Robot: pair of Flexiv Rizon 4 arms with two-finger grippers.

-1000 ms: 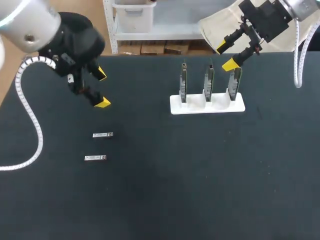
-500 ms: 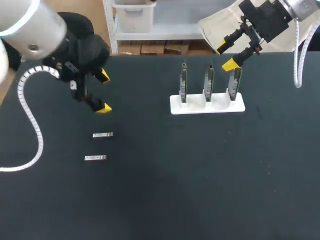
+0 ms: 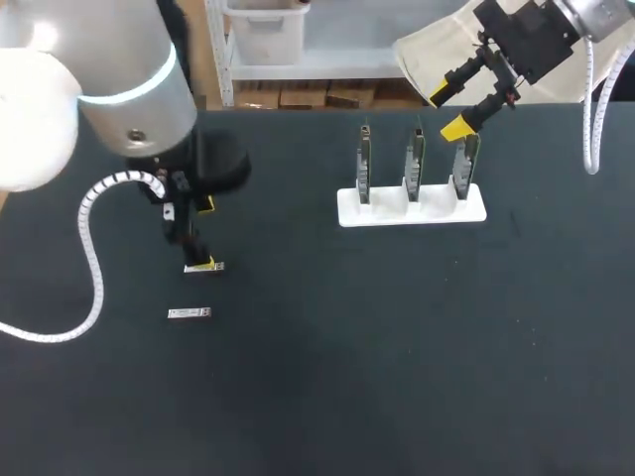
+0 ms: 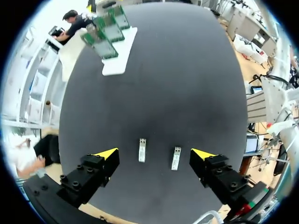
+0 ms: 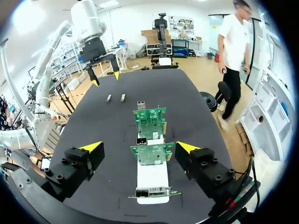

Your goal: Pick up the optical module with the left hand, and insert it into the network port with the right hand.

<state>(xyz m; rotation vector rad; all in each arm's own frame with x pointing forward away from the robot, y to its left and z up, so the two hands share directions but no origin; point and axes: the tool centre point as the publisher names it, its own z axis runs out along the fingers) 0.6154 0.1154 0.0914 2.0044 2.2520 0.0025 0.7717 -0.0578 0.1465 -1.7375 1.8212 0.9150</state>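
Observation:
Two small silver optical modules lie on the black table: one (image 3: 216,267) partly under my left gripper's lower yellow tip, the other (image 3: 189,313) nearer the front. In the left wrist view both modules (image 4: 142,150) (image 4: 176,158) lie ahead of and between the fingers of my left gripper (image 4: 155,154), which is open and holds nothing. My left gripper (image 3: 204,235) hovers over the farther module. A white stand (image 3: 412,208) carries three upright green boards with ports (image 5: 150,119). My right gripper (image 3: 449,109) hangs open and empty above the stand's right end, with the boards below and ahead of its fingers (image 5: 139,147).
The white stand's base (image 5: 153,177) sits at the table's back middle. My left arm's white cable (image 3: 91,258) loops over the table's left side. The right wrist view shows my left gripper (image 5: 103,70) past the two modules (image 5: 115,98).
My left arm has swung toward the front and right, bringing its gripper down over the farther module. The right arm has not moved.

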